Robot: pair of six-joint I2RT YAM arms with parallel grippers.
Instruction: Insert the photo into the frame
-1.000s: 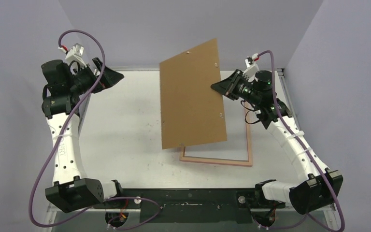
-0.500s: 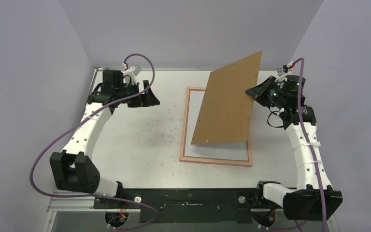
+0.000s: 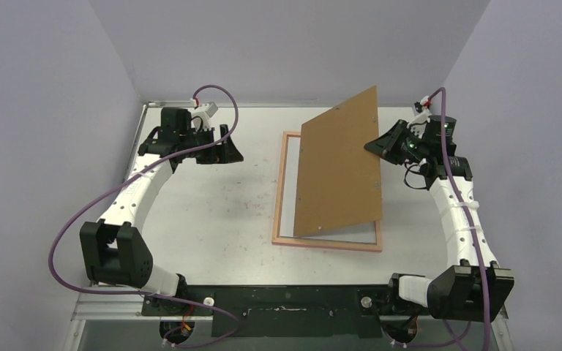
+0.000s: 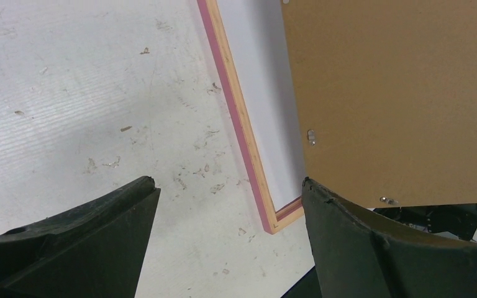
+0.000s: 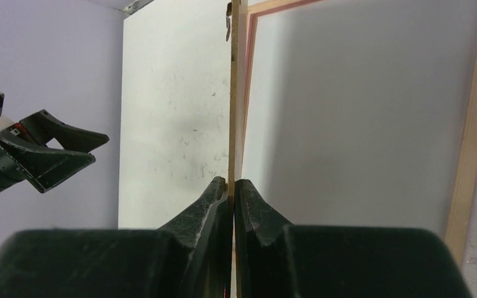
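The pink frame (image 3: 281, 190) lies flat on the table right of centre; it also shows in the left wrist view (image 4: 239, 130) and the right wrist view (image 5: 472, 124). My right gripper (image 3: 372, 146) is shut on the right edge of the plain brown backing board (image 3: 340, 168). The board is tilted over the frame, its near edge low by the frame's front rail. In the right wrist view my right gripper (image 5: 231, 183) pinches the board edge-on (image 5: 233, 93). My left gripper (image 3: 234, 152) is open and empty, left of the frame (image 4: 228, 186). The photo is not in view.
Purple-grey walls close in the table on the left, back and right. The board (image 4: 397, 93) carries small metal clips near its edges. The table top (image 3: 205, 197) is white and scuffed. The arm bases sit along the near edge.
The right gripper has swung the board down and rightward, so it now covers most of the frame. The left arm came in toward the frame a second ago and has since barely moved.
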